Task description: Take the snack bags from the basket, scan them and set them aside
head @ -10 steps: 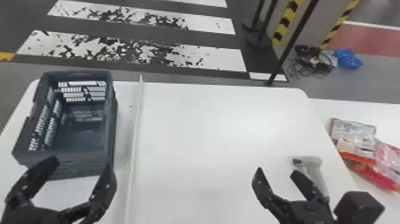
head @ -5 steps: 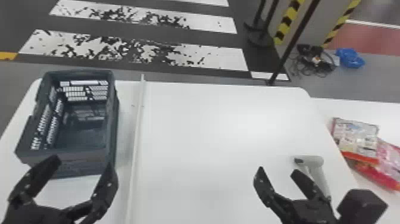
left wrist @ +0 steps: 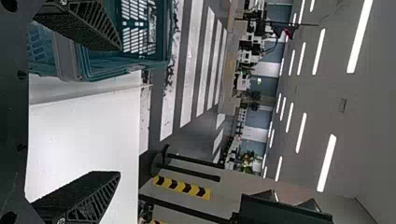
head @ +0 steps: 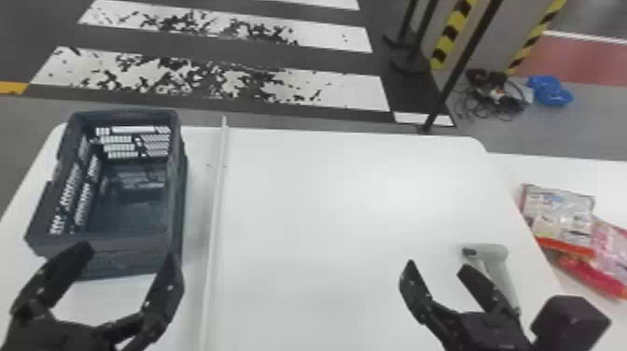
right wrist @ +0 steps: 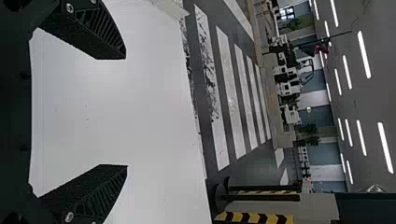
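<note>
My left gripper (head: 132,256) stands open at the near edge of the dark basket (head: 107,254), and no snack bag shows inside the basket. In the left wrist view, the left gripper (left wrist: 119,112) has its fingers wide apart, one in front of the basket (left wrist: 126,70). Right of the table's middle, my right gripper (head: 436,265) is open, just left of the grey scanner (head: 499,270). The right wrist view has this gripper (right wrist: 126,112) with bare white table between its fingers. Snack bags (head: 560,224) lie in a pile at the far right.
A pale raised strip (head: 215,224) runs front to back along the white table (head: 350,210), right of the basket. A second white surface (head: 588,172) at the right holds the bags. Beyond the table stand black posts, with cables (head: 494,95) on the floor.
</note>
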### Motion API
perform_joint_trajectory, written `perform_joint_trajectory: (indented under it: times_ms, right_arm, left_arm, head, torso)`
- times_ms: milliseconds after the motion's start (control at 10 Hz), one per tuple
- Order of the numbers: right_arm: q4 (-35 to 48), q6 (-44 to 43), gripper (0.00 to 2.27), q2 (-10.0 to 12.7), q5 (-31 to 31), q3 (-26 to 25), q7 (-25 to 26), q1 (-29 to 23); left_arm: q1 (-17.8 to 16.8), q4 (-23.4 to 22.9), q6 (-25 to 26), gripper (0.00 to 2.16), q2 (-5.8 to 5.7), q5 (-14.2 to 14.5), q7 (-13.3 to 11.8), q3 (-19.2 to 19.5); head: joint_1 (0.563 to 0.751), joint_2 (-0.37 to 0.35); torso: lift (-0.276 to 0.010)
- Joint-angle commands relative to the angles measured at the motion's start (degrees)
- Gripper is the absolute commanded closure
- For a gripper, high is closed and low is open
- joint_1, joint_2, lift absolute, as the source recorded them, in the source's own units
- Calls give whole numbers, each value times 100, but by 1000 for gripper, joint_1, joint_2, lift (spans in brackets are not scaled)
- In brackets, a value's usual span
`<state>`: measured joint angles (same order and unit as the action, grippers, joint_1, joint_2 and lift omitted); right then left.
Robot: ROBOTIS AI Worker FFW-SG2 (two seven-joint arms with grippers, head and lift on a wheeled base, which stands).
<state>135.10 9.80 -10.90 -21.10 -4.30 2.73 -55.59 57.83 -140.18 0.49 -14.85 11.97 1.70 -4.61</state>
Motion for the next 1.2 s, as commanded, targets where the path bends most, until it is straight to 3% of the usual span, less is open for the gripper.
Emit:
perform_joint_trajectory:
  times_ms: [0, 1100]
  right_arm:
    - [-1, 1, 97, -9, 0, -1, -10, 4]
    - [43, 1, 144, -53, -70, -27, -80, -23]
  left_arm:
    - [9, 17, 0, 36, 0, 7, 14, 39]
    - [62, -1, -35, 36, 44, -19, 49, 92]
  head:
    - [695, -148]
    - [695, -128]
  torso:
    - [-75]
    - [-75]
